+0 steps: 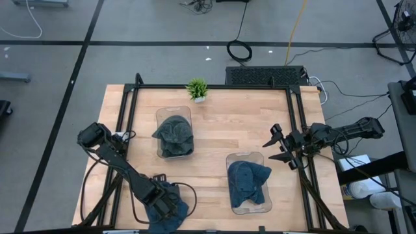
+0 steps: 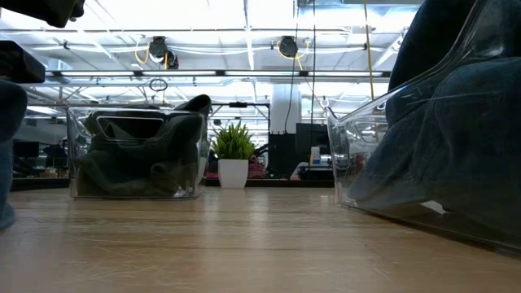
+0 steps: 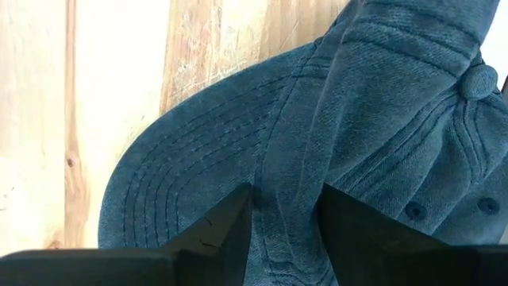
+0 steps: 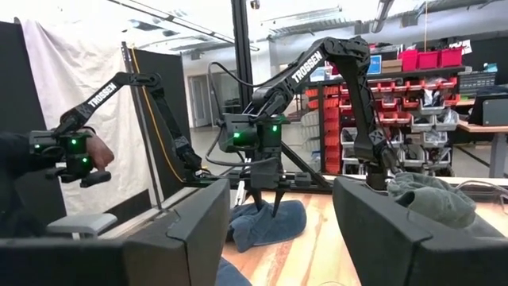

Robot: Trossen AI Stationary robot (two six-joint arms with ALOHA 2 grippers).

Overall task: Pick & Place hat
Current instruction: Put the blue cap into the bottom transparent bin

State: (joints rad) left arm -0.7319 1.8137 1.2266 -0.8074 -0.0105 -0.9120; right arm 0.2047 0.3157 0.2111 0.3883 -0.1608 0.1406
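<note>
High view: left claw [image 1: 164, 209] on edge-side hat [image 1: 170, 211].

A grey floor [image 1: 162, 26] crossed by dark lines and strewn with cables [image 1: 239, 49] is seen around the wooden counter [image 1: 221, 130]. Beyond it, a ceiling of bright light strips [image 2: 244, 77] is shown, along with a white curtain [image 4: 71, 87] and shelves of red bins [image 4: 432, 59].

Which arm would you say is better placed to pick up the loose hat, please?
The left: its gripper is right over the loose hat at the table's near edge, fingers straddling a fold. The right gripper hangs open, far across the table.
</note>
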